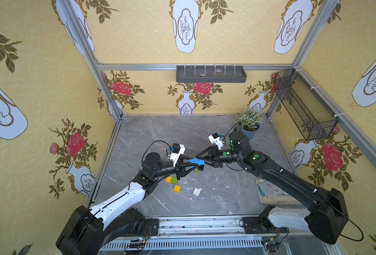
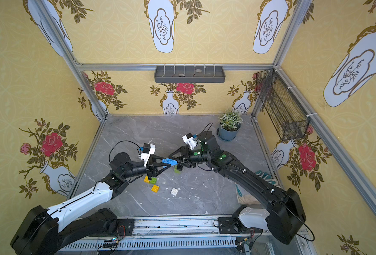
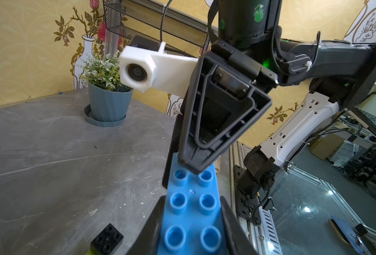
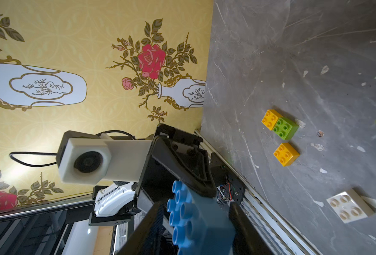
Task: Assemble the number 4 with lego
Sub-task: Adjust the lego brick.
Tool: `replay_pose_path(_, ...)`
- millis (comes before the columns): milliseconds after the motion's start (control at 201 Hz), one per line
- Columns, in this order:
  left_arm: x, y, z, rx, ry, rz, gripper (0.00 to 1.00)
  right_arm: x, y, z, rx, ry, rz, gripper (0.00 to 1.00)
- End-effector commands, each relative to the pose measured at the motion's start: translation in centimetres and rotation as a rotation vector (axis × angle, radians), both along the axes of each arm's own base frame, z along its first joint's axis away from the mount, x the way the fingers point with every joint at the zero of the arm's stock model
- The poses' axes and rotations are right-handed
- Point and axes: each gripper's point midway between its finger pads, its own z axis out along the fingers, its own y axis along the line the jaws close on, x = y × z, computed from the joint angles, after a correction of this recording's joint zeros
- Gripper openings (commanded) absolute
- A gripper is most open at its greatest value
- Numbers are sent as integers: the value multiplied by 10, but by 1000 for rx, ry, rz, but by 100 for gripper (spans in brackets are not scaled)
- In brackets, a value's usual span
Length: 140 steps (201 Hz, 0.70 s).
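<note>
The blue brick [image 1: 197, 161], a long two-by-four, hangs level above the counter [image 1: 215, 141], clamped at one end by the left pincer [image 3: 192, 203] with the right pincer [image 4: 195, 205] still open around the other. Below it on the counter sits a black brick [image 1: 201, 167] touching a lime brick [image 1: 197, 171]; whether they are joined is unclear. Nearer the front edge, a yellow brick [image 4: 270, 119] and a green brick [image 4: 285, 128] sit pressed side by side, studs up. A second yellow brick [image 4: 285, 156] lies just beside them, apart. The white brick [image 4: 349, 205] lies alone, further toward the right arm's side.
</note>
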Motion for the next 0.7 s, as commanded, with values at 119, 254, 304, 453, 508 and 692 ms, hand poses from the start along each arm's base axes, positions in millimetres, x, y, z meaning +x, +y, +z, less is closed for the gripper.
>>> replay_pose_path(119, 7, 6, -3, 20, -32, 67, 0, -10, 1, 20, 82, -46, 52, 33)
replay_pose_path(254, 7, 3, -3, 27, -22, 55, 0, -11, 0, 21, 84, -54, 52, 17)
replay_pose_path(304, 8, 1, -5, 35, -19, 63, 14, -11, -1, 22, 84, -65, 49, 14)
replay_pose_path(453, 24, 5, -8, 91, 3, 209, 78, -5, -5, 14, 5, -114, 16, 10)
replay_pose_path(508, 35, 12, -4, 145, 18, 279, 100, -1, -10, 13, -45, -159, -10, 9)
replay_pose_path(692, 36, 33, 25, 402, 19, 339, 100, 7, -19, 8, -120, -240, -46, 8)
